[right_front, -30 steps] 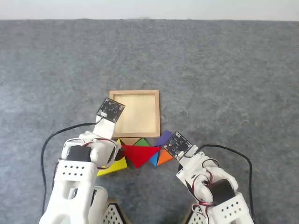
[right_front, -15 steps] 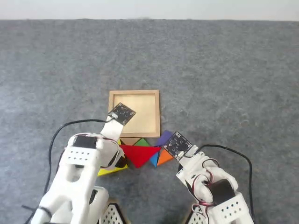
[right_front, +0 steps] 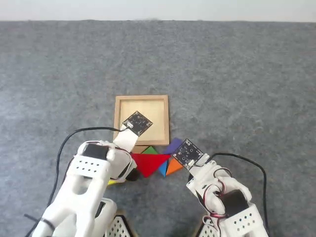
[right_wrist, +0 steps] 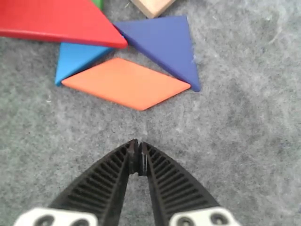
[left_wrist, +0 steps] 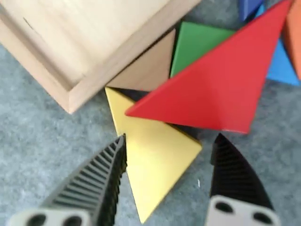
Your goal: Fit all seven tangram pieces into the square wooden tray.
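Presumably the spread left jaws are straddling the yellow triangle (left_wrist: pixel 155 160), needing to pinch it next; right jaws pressed together

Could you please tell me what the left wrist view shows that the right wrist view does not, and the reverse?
Left wrist view, not the right: the yellow triangle, straddled by the open left gripper, and the bare floor of the wooden tray. Right wrist view, not the left: the shut right gripper over grey carpet. Both: the red triangle, blue triangle, orange parallelogram and purple triangle, the last two cut off at the left wrist view's edge.
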Motion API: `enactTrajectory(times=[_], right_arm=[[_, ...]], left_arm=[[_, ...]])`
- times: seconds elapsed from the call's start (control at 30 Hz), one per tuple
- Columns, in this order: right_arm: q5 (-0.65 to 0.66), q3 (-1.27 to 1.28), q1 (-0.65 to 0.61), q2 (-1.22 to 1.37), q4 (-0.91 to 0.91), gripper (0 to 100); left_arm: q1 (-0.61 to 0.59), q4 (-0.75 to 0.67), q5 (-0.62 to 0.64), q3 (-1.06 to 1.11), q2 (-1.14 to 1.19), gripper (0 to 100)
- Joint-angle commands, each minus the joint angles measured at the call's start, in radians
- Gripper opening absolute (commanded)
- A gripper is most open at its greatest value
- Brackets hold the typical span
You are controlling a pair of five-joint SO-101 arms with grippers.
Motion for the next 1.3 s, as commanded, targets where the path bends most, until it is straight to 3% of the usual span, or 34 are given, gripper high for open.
enactTrajectory(times=[0.0,0.2,0.47,0.93,1.1,1.27], right_arm=[[-0.009,0.017,-0.007,-0.019,0.002,0.8],[-0.009,0.017,-0.007,-0.019,0.002,0.8],[-0.009,0.017,-0.007,-0.019,0.002,0.8],[-0.009,0.017,-0.007,-0.019,0.002,0.8],[-0.009,0.017,-0.007,-0.019,0.002,0.8],[-0.009,0.017,-0.007,-0.019,0.002,0.8]], left_arm=[[-0.015,0.081,0.011,-0.114,0.052,29],[-0.035,0.112,-0.021,-0.156,0.114,29],[-0.034,0.052,-0.031,-0.16,0.25,29],[-0.037,-0.005,0.052,-0.166,0.285,30],[-0.044,0.002,0.003,-0.171,0.281,29],[-0.141,0.052,-0.054,-0.208,0.281,30]])
